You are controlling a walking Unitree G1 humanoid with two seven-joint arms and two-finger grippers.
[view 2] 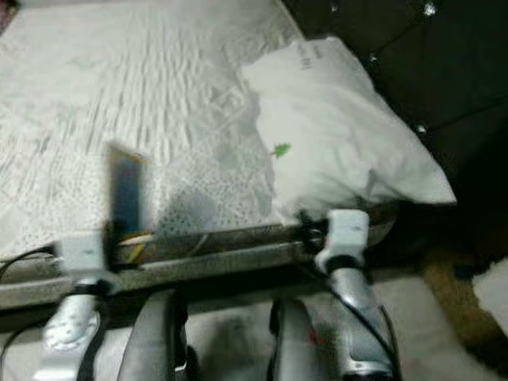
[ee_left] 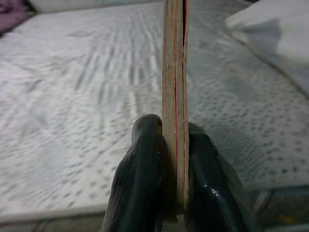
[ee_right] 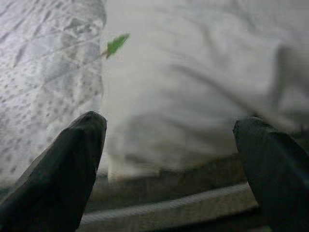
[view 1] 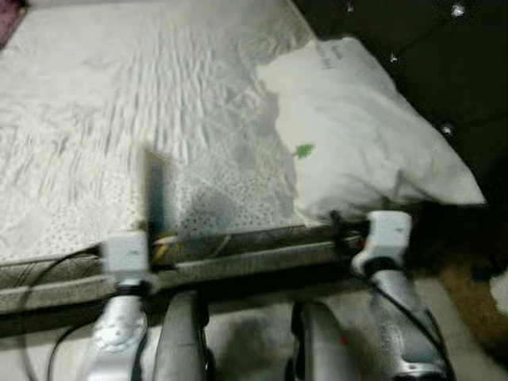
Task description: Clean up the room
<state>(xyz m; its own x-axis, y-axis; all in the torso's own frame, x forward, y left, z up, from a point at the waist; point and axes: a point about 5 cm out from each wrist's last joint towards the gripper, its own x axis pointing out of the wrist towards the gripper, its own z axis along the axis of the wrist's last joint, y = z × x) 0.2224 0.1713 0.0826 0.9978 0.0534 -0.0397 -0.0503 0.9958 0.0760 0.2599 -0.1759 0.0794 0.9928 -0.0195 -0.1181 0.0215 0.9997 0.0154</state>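
Currently left tool is clamping a thin board at the bed's near edge; right tool is gaping empty near the pillow; next likely stowing the board.

You are looking at a bedroom in a home: a bare white quilted mattress fills the space ahead, a white pillow with a small green tag lies on it, and a dark button-tufted headboard stands behind.
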